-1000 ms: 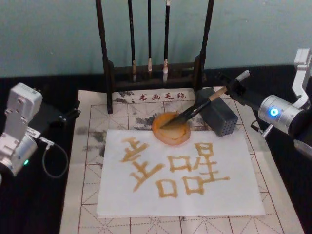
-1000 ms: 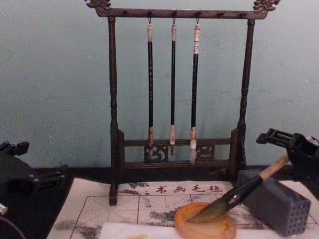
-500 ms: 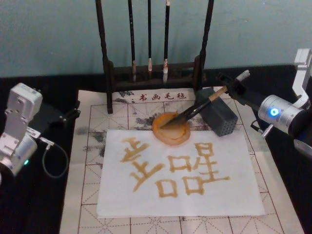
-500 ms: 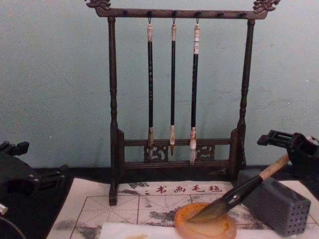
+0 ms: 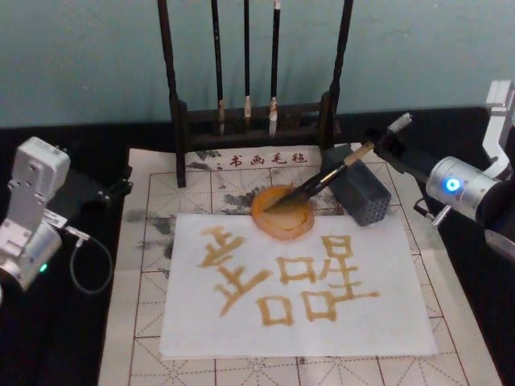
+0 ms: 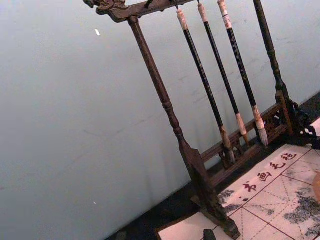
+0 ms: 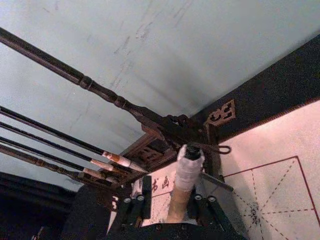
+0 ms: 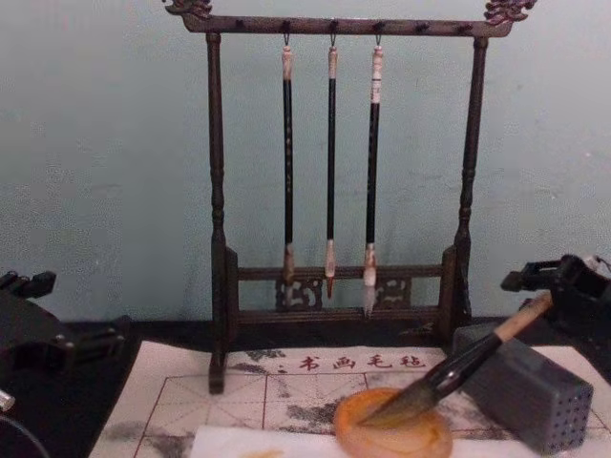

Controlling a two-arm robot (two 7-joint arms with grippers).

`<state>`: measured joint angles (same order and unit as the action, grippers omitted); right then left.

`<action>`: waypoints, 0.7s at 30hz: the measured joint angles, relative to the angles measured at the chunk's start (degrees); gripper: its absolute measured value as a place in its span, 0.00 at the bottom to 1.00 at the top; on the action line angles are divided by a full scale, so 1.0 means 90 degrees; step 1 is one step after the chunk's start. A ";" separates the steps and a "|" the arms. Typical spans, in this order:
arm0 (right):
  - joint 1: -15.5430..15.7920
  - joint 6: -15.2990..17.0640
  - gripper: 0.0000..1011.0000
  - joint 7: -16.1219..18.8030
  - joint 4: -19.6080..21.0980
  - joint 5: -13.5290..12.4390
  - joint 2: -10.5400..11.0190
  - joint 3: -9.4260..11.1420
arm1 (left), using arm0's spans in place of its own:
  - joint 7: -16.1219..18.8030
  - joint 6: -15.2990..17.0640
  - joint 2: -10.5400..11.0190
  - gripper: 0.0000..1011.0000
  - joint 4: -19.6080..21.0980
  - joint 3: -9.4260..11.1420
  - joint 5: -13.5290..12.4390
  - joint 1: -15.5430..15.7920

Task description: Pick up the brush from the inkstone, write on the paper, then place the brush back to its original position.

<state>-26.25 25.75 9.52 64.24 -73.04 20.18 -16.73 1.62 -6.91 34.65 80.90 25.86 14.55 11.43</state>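
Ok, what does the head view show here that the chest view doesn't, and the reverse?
Head view: the paper laid out whole with its amber characters. Chest view: the rack's top bar where three thin brushes hang. Both: the brush leaning from the inkstone onto the grey block, right gripper by its handle end, left gripper parked left.

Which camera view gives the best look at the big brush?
Head view: the whole brush shows, tip in the inkstone. Chest view shows it side-on; right wrist view, its whitish handle end.
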 joint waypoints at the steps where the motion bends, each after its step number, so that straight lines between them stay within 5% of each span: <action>1: 0.0001 0.0000 0.40 0.0000 0.0000 0.0001 0.0000 0.0000 | 0.0000 0.0000 0.0000 0.99 0.0000 0.0000 0.0000 0.0000; 8: 0.0000 0.0000 0.19 0.0001 0.0000 0.0003 0.0000 -0.0001 | 0.0000 0.0000 0.0000 0.99 0.0000 0.0000 0.0000 0.0000; 21: 0.0000 0.0000 0.18 0.0000 0.0000 0.0003 0.0000 -0.0001 | 0.0000 0.0000 0.0000 0.99 0.0000 0.0000 0.0000 0.0000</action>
<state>-26.25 25.76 9.52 64.24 -73.02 20.18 -16.74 1.62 -6.91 34.64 80.90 25.86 14.55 11.43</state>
